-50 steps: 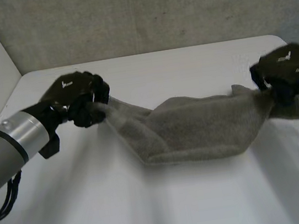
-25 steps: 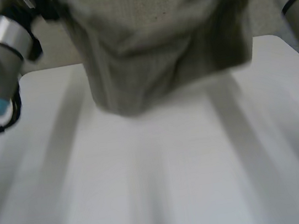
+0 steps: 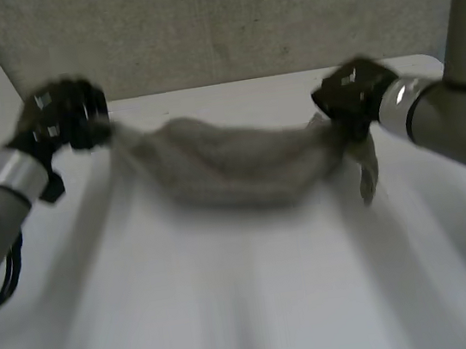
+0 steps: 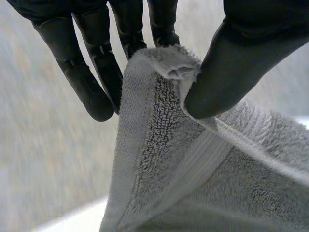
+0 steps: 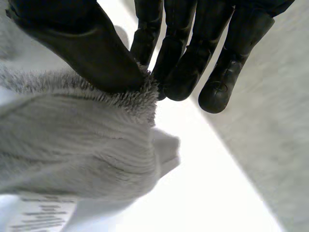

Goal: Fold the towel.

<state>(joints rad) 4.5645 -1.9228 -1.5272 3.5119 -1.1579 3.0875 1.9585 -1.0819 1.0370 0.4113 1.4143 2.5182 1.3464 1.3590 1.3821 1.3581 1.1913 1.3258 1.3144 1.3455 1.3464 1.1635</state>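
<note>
Grey terry towel (image 3: 232,170) sagging bunched over white table (image 3: 235,313), left hand (image 3: 65,120) fingers pinching one end, right hand (image 3: 352,97) fingers pinching the other, grey wall (image 3: 237,18) behind

The towel (image 3: 232,168) stretches along the far edge of the counter (image 3: 235,313). The left robot hand (image 3: 65,120) is at the far left corner and pinches one end of it between thumb and fingers. The right robot hand (image 3: 353,99) is near the far edge, towards the right corner, and pinches the other end. The towel's middle sags between them. A loose end hangs under the right robot hand.
</note>
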